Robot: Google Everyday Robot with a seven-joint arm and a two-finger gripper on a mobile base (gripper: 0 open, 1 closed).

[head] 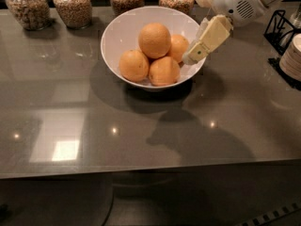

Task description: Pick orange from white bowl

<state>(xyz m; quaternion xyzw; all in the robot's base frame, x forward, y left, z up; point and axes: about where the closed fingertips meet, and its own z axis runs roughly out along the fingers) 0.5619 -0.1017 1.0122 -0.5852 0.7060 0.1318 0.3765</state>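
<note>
Upper middle of the frame: white bowl [116, 34], wide and glossy, standing on the grey table [141, 135].
Inside the bowl: four oranges in a small heap, all lying in the bowl, none lifted.
Top of the heap: top orange [154, 40], resting on the other three.
Lower part of the heap: left orange [134, 65] and front orange [164, 71] side by side, touching; back-right orange [179, 47] partly hidden behind the top one.
Right rim of the bowl: gripper [193, 56], cream coloured, slanting down and to the left from the white arm housing [235, 4] in the upper right corner.
Gripper tip: over the bowl rim, just beside the back-right orange; touching it or not, cannot tell.
Gripper opening: fully open; holding nothing.
Top edge, left to middle: four glass jars [73, 4] filled with grain, in a row behind the bowl.
Right edge: black wire rack [281, 26]; just below it a stack of pale plates [292, 58], cut by the frame.
Table surface: dark shadow under the bowl and toward the lower right; bright square reflection at lower left.
</note>
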